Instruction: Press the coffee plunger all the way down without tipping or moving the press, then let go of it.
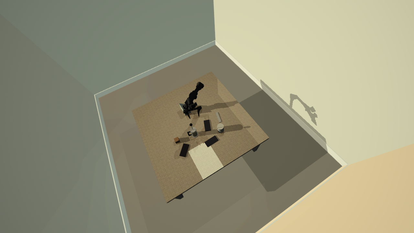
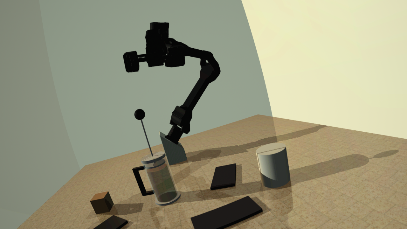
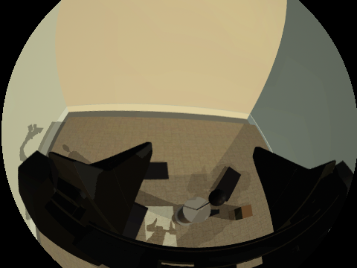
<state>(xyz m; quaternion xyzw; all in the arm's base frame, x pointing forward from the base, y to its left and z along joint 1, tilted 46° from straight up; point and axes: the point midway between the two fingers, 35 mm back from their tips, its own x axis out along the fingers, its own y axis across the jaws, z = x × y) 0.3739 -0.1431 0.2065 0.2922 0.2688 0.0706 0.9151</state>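
While high above plunger knob point(image 2: 139, 114), gripper point(image 3: 201, 164) wide, empty.

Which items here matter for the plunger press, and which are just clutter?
Job:
- coffee press, upright
- plunger knob, rod fully up
- gripper, jaws open, empty, well above the knob

Clutter:
- brown cube
- grey cylinder
- three black slabs
- pale bar
- pale mat
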